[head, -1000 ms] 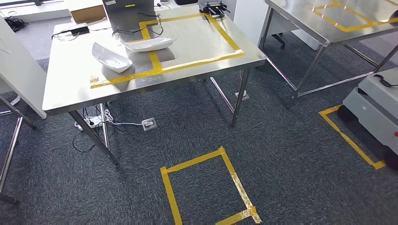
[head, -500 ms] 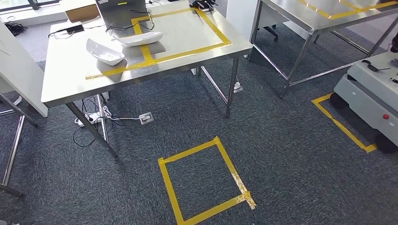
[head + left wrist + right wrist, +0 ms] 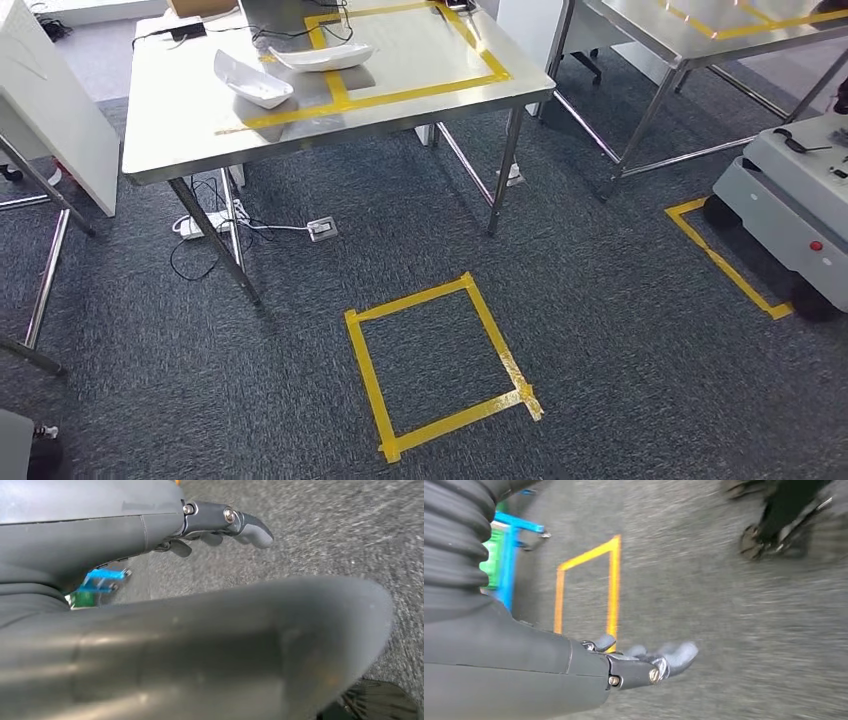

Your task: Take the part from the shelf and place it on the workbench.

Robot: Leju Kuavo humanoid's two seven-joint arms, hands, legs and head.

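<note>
The left hand (image 3: 220, 525) hangs over grey carpet (image 3: 620, 330) with nothing in it, its fingers loosely apart; a blurred grey cover hides most of the palm. The right hand (image 3: 644, 662) is likewise empty, fingers stretched out and apart, their tips smeared by motion blur. In the right wrist view, yellow tape lines (image 3: 610, 585) cross the carpet, and a blue and green frame (image 3: 506, 555) is too blurred to identify.

From the head view, a yellow tape square (image 3: 440, 365) lies on the carpet. Past it stands a steel workbench (image 3: 200, 130), its far edge cut off. Two white curved parts (image 3: 252, 80) lie near its far left area, one left of a taped yellow rectangle (image 3: 400, 90), the other across that rectangle's left line. A second steel table (image 3: 640, 30) is cut off at top right, and a grey wheeled cart (image 3: 790, 200) runs off the right edge.
</note>
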